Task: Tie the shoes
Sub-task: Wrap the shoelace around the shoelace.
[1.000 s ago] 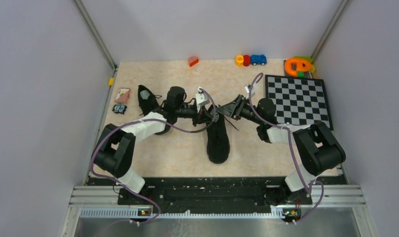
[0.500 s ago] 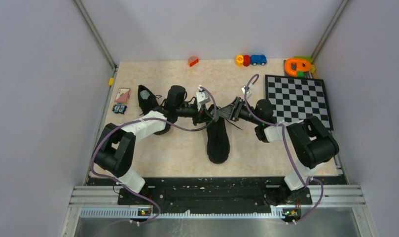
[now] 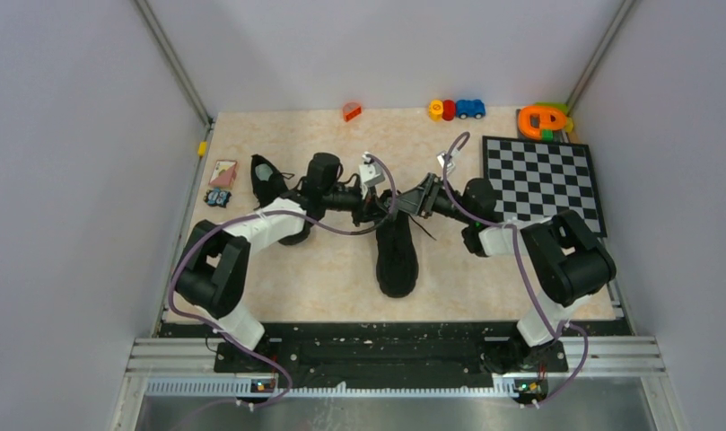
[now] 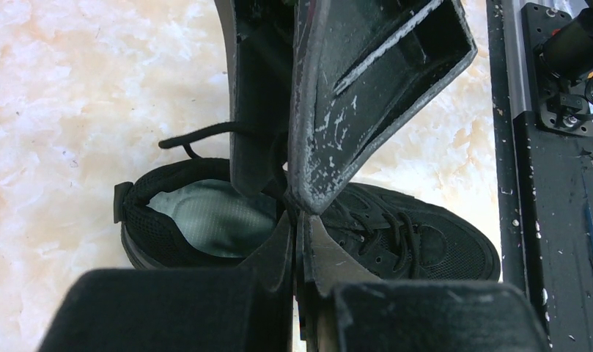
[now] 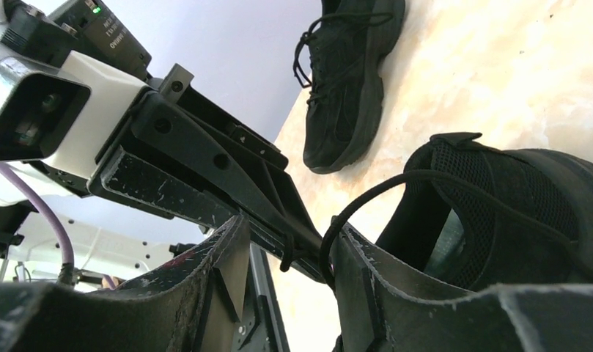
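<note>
My L claw [image 4: 299,220] is pinching the lace [image 5: 396,180] of the shoe [image 5: 513,198]; R claw [image 5: 289,229] is sitting spread around it.

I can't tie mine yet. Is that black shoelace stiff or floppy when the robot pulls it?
Probably floppy: the shoelace bends in a loose curve between the shoe and the left gripper. It looks thin, so likely light and easy to drop.

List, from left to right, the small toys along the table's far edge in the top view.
orange block → yellow piece → red piece → blue toy car → orange-and-green toy
</note>
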You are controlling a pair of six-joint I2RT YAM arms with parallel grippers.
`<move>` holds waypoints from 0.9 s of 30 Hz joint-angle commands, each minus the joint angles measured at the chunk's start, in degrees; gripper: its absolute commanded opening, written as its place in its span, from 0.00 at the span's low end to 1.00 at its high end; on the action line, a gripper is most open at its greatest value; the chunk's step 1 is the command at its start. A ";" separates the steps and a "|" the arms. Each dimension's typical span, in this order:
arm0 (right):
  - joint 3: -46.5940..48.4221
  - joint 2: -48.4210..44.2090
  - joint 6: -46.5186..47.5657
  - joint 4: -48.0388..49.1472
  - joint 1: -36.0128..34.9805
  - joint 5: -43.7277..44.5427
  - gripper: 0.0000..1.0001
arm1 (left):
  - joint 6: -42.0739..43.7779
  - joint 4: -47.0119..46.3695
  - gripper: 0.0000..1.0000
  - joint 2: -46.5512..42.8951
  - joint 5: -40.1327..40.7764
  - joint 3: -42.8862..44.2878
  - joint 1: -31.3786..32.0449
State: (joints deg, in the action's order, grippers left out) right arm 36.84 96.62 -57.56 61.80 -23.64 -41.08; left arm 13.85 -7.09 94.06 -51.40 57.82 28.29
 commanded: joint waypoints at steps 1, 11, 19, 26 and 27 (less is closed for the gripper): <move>2.65 -0.29 2.26 -0.51 -1.12 -0.23 0.45 | 0.03 -0.01 0.00 0.63 -0.98 2.92 0.27; 3.28 0.13 2.57 -1.88 -1.19 -0.01 0.42 | 1.87 3.48 0.00 2.50 -1.80 5.66 0.73; 3.40 -0.13 2.67 -3.53 -1.24 1.11 0.34 | 3.37 6.04 0.00 3.36 -1.56 7.70 1.09; 3.55 -0.20 2.63 -4.14 -1.41 1.62 0.24 | 3.51 6.21 0.00 3.58 -1.68 8.37 1.41; 3.53 -0.26 2.67 -4.14 -1.41 1.63 0.22 | 3.45 6.21 0.00 3.59 -1.64 8.44 1.41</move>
State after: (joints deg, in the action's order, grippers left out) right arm 38.06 96.62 -56.55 56.97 -24.03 -39.94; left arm 16.43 0.36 97.30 -51.55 63.48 29.15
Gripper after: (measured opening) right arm 0.247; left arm 0.013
